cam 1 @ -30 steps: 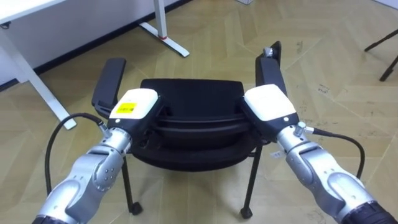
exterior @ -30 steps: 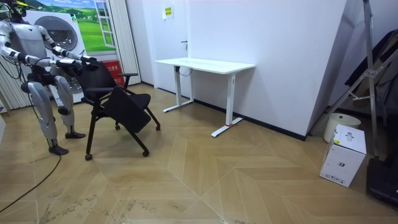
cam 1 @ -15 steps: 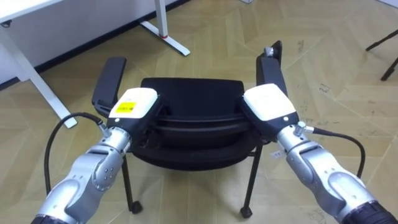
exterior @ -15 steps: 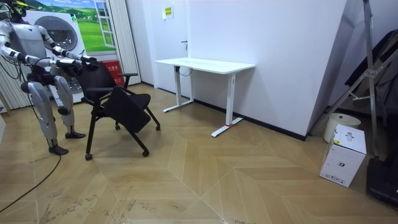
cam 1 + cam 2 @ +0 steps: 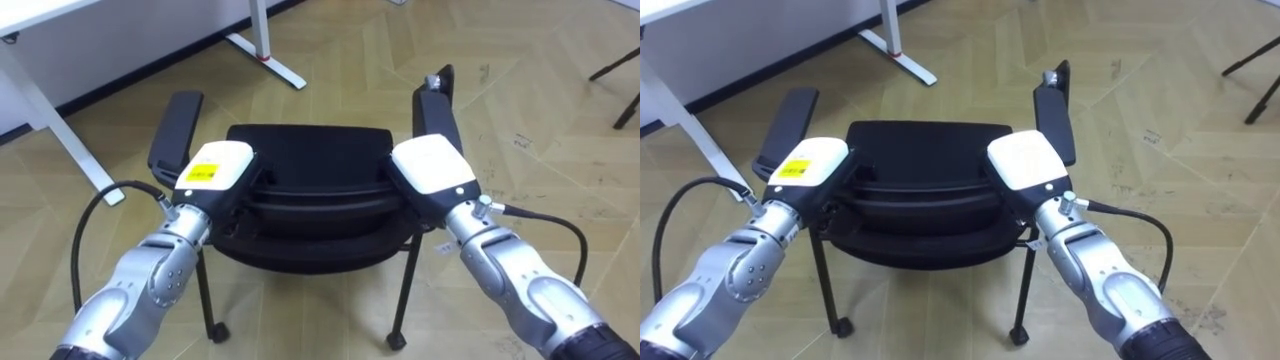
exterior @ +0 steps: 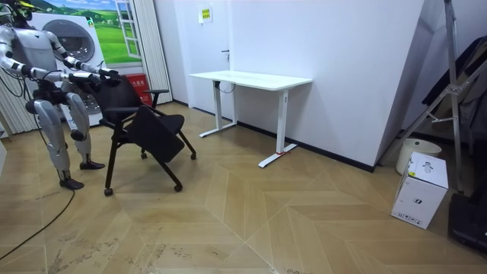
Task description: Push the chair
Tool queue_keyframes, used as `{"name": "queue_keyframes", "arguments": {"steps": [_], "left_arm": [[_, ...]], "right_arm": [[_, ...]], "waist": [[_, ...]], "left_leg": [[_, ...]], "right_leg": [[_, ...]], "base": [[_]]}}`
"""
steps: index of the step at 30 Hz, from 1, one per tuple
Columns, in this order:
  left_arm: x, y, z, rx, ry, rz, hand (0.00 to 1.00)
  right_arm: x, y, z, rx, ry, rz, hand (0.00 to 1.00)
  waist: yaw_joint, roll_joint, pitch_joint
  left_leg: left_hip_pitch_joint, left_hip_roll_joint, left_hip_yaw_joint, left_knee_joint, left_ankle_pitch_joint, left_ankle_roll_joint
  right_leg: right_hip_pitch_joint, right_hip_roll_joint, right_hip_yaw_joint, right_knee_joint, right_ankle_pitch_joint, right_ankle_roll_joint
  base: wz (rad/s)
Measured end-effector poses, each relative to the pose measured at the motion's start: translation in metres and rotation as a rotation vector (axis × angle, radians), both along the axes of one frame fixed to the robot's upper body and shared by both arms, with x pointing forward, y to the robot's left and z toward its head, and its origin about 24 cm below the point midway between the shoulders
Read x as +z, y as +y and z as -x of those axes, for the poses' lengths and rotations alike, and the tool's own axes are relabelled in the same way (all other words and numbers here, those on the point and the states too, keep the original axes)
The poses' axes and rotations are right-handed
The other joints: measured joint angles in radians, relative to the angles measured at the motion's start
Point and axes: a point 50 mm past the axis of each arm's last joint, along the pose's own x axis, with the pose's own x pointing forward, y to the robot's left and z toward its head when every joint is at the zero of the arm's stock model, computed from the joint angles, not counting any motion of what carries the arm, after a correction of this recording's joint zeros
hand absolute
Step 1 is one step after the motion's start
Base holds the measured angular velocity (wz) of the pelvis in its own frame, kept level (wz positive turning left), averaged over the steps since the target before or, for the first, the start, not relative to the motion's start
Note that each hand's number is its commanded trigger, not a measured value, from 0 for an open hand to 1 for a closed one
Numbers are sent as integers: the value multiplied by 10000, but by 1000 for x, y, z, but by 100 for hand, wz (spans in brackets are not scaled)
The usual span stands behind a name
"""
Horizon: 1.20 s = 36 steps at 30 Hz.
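A black chair (image 5: 310,165) with armrests (image 5: 176,130) and castors stands right in front of me, its back towards me and its writing tablet folded down at a slant. My left hand (image 5: 215,167) rests against the left end of the backrest's top edge, my right hand (image 5: 432,165) against the right end. In both eye views the hands' white backs face me and what lies beyond them is hidden by the backrest. In the room view I stand upright behind the chair (image 6: 148,129) with both arms stretched out to it.
A white desk (image 6: 251,79) stands by the wall ahead on my left, its foot (image 5: 262,45) near the chair. A washing machine (image 6: 72,38) is behind me. A white box (image 6: 421,189) and a folding stand (image 6: 449,84) are far off. Wooden floor lies beyond the chair.
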Motion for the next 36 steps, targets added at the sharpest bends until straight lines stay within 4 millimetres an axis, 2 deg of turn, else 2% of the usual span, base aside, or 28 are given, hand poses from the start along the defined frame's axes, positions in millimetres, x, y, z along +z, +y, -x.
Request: {"name": "queue_keyframes", "arguments": {"steps": [6, 8, 9, 11, 13, 14, 16, 17, 18, 19, 20, 21, 22, 23, 24, 25, 26, 27, 28, 29, 30, 31, 32, 33, 34, 35, 36], "left_arm": [[-5, 1, 1, -12, 208, -29, 100], [-4, 2, -2, -37, 192, -66, 100], [-4, 2, -2, -65, 205, -69, 100], [-6, 2, -2, -162, 194, -52, 100], [-7, 2, -2, -215, 244, -30, 100], [-8, 3, -1, -225, 294, -44, 100], [-11, 2, -1, -207, 423, -13, 100], [-13, 1, -1, -192, 539, 25, 100], [-15, 1, 0, -185, 632, 49, 100], [-16, 1, 1, -169, 684, 61, 100], [-18, 0, 3, -186, 722, 133, 100], [-17, -2, 3, -217, 700, 197, 100], [-17, -3, 3, -237, 689, 226, 100], [-17, -4, 3, -294, 712, 287, 100], [-19, -5, 6, -349, 739, 348, 100], [-20, -6, 7, -389, 749, 359, 100], [-21, -5, 10, -434, 774, 364, 100], [-19, -4, 11, -478, 678, 312, 100], [-16, -4, 10, -482, 597, 297, 100], [-12, -4, 9, -480, 440, 250, 100], [-8, -3, 7, -540, 310, 187, 100], [-6, -4, 6, -566, 242, 162, 100], [-5, -4, 6, -602, 202, 153, 100], [-3, -4, 5, -630, 174, 188, 100], [-2, -5, 4, -653, 164, 235, 100], [-1, -7, 2, -629, 177, 311, 100], [-1, -7, 0, -660, 257, 342, 100]], "right_arm": [[-3, 1, 1, 20, 203, -6, 100], [-3, 0, 0, -37, 218, -43, 100], [-4, -1, 0, -65, 254, -54, 100], [-5, -3, 0, -54, 342, -179, 100], [-7, -4, 1, -69, 402, -239, 100], [-8, -5, 3, 10, 430, -254, 100], [-9, -7, 5, 28, 467, -296, 100], [-10, -8, 7, 0, 523, -312, 100], [-12, -8, 8, -16, 601, -342, 100], [-13, -8, 9, -23, 643, -362, 100], [-13, -10, 10, -24, 623, -357, 100], [-12, -13, 10, -8, 531, -309, 100], [-11, -13, 10, -15, 489, -302, 100], [-11, -16, 11, -40, 424, -283, 100], [-13, -18, 13, -64, 410, -273, 100], [-14, -18, 15, -82, 433, -295, 100], [-17, -19, 18, -102, 491, -339, 100], [-15, -18, 19, -80, 423, -391, 100], [-13, -18, 19, -83, 341, -424, 100], [-10, -18, 18, -85, 169, -490, 100], [-8, -18, 17, -118, 20, -524, 100], [-7, -18, 16, -141, -39, -550, 100], [-6, -19, 16, -168, -116, -592, 100], [-4, -19, 15, -202, -217, -624, 100], [-2, -20, 14, -232, -277, -628, 100], [-1, -21, 13, -268, -332, -636, 100], [-1, -21, 13, -317, -241, -603, 100]], "waist": [[-2, -12, 35], [-13, -130, 204], [-19, -153, 219], [-58, -189, 265], [-48, -169, 270], [-72, -173, 268], [-97, -26, 238], [-110, 64, 253], [-117, 82, 290], [-61, 32, 265], [-103, -14, 234], [-101, -34, 224], [-64, -33, 201], [-8, 9, 172], [38, 73, 126], [68, 83, 121], [132, 63, 2], [87, 11, -31], [49, 10, -32], [61, -42, -13], [134, -189, 68], [179, -242, 80], [199, -339, 50], [174, -443, 31], [150, -447, 34], [29, -377, 44], [-11, -401, 61]], "left_leg": [[40, -2, -8, 241, -1, -1], [-108, -10, -15, 798, -44, -57], [-170, 5, -23, 1013, -118, -65], [-673, 150, -44, 2348, -587, -136], [-1097, 309, -41, 3497, -809, -142], [-1394, 378, -61, 4174, -815, -134], [-1824, 603, -116, 5160, -802, -121], [-2072, 790, -117, 5823, -674, -68], [-2493, 911, -114, 6542, -361, 60], [-2663, 895, -120, 6691, -389, 134], [-3031, 721, -75, 6268, -634, 167], [-3506, 354, -36, 5604, -635, 176], [-3711, 226, 15, 5147, -584, 188], [-3979, -74, 199, 3959, -346, 241], [-4002, -223, 473, 2743, 155, 429], [-3988, -298, 536, 2313, 518, 571], [-3897, -421, 495, 1914, 1238, 704], [-3799, -533, 538, 1755, 1691, 925], [-3800, -582, 571, 1757, 1755, 984], [-3767, -694, 733, 1784, 1766, 1043], [-3675, -818, 907, 1830, 1726, 1179], [-3664, -891, 984, 1928, 1665, 1269], [-3689, -1085, 1111, 2217, 1496, 1487], [-3683, -1312, 1127, 2458, 1168, 1586], [-3691, -1410, 1139, 2641, 975, 1670], [-3681, -1490, 1164, 3025, 573, 1819], [-3509, -1621, 1209, 3215, 305, 1885]], "right_leg": [[178, -53, -76, 58, -5, 5], [164, -158, -174, 451, -178, -23], [158, -180, -227, 585, -254, -27], [112, -214, -368, 1176, -747, -110], [5, -236, -485, 1782, -1134, -193], [-3, -249, -552, 2021, -1347, -259], [65, -194, -663, 2146, -1557, -358], [210, -77, -736, 2143, -1653, -443], [376, -27, -747, 2148, -1748, -520], [392, -54, -748, 2181, -1822, -542], [339, -97, -777, 2234, -1924, -576], [214, -193, -761, 2376, -2057, -617], [158, -244, -739, 2445, -2101, -592], [172, -292, -742, 2482, -2133, -535], [267, -308, -797, 2467, -2203, -500], [380, -307, -784, 2461, -2265, -458], [520, -338, -722, 2468, -2412, -364], [591, -408, -738, 2469, -2552, -215], [599, -459, -750, 2477, -2597, -152], [605, -604, -670, 2499, -2663, -32], [655, -792, -542, 2555, -2766, 114], [675, -908, -509, 2622, -2852, 180], [715, -1139, -452, 2751, -3002, 334], [712, -1408, -443, 3093, -3165, 515], [652, -1552, -487, 3470, -3207, 587], [277, -1840, -488, 4719, -3077, 651], [-254, -2206, -246, 6301, -2548, 607]], "base": [[1], [14], [21], [19], [16], [23], [24], [23], [21], [30], [18], [7], [-19], [-31], [-28], [-22], [0], [6], [7], [-10], [-18], [-20], [-13], [-8], [0], [6], [6]]}}
